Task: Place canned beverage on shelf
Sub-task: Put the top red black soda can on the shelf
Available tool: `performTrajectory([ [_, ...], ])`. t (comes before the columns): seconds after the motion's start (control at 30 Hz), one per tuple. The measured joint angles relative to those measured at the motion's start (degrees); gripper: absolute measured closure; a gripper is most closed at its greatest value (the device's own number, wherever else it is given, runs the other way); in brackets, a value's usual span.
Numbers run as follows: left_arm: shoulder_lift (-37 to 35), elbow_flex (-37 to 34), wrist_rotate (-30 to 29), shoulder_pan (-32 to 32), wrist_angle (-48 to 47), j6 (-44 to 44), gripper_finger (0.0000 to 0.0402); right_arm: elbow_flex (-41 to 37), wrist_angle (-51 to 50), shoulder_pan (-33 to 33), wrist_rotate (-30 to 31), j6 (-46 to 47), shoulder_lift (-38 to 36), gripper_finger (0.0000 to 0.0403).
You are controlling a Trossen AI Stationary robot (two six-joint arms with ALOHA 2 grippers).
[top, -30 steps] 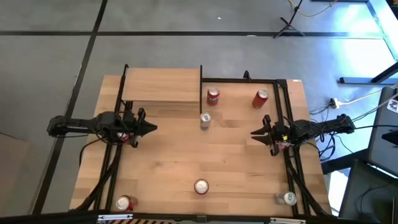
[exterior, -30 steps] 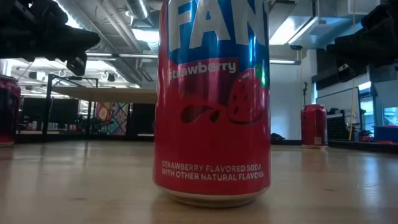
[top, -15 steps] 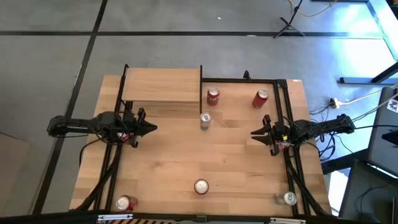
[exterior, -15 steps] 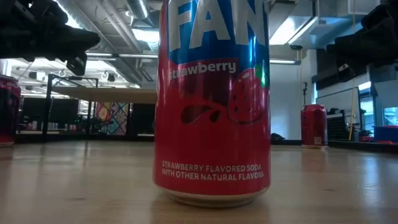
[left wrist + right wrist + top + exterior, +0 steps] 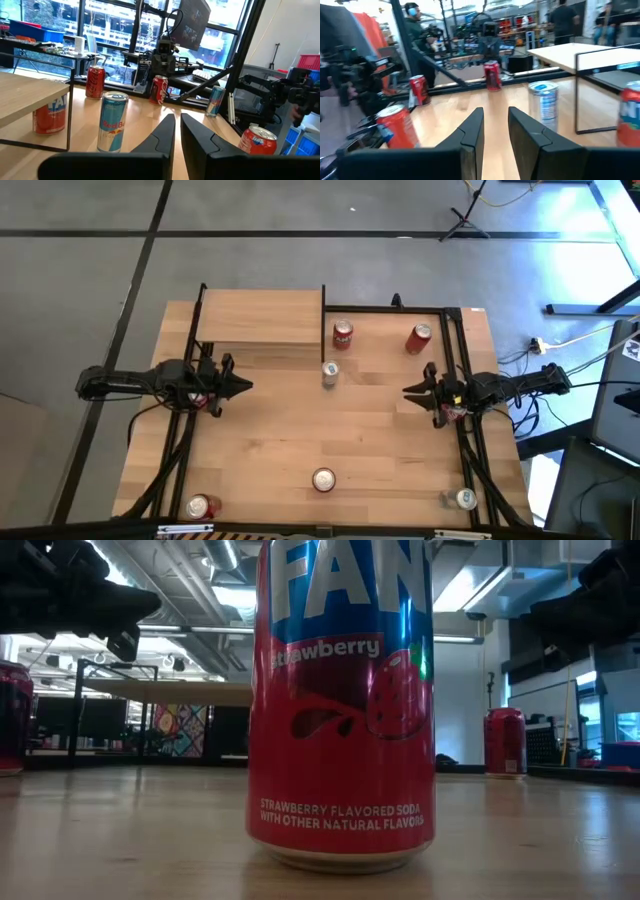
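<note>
The shelf [image 5: 260, 318], a light-wood board on thin black posts, stands at the table's far left; nothing shows on top of it. Several cans stand upright on the tabletop: a red one [image 5: 343, 334] just right of the shelf, another red one [image 5: 419, 338], a silver one [image 5: 330, 373] mid-table, and a strawberry soda can [image 5: 323, 479] near the front edge, filling the low view [image 5: 340, 710]. My left gripper [image 5: 247, 387] hovers shut at the table's left side, pointing level toward the middle. My right gripper [image 5: 407, 392] hovers part open at the right side, facing it.
More cans stand at the front left corner [image 5: 198, 506] and the front right corner [image 5: 465, 499]. Black frame rails [image 5: 465, 350] run along the table's sides and back. Bare wood lies between the two grippers. People show in the room beyond the table.
</note>
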Motion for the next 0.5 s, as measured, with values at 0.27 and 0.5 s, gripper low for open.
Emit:
performTrajectory([
  [0.27, 0.0, 0.0, -11.3, 0.0, 9.8, -1.0, 0.0378, 0.0, 21.4, 0.0, 29.2, 16.8, 0.1, 0.0326],
  [0.5, 0.0, 0.0, -29.2, 0.0, 21.3, -7.7, 0.0378, 6.4, 22.7, 0.0, 48.4, 4.2, 1.7, 0.0327],
])
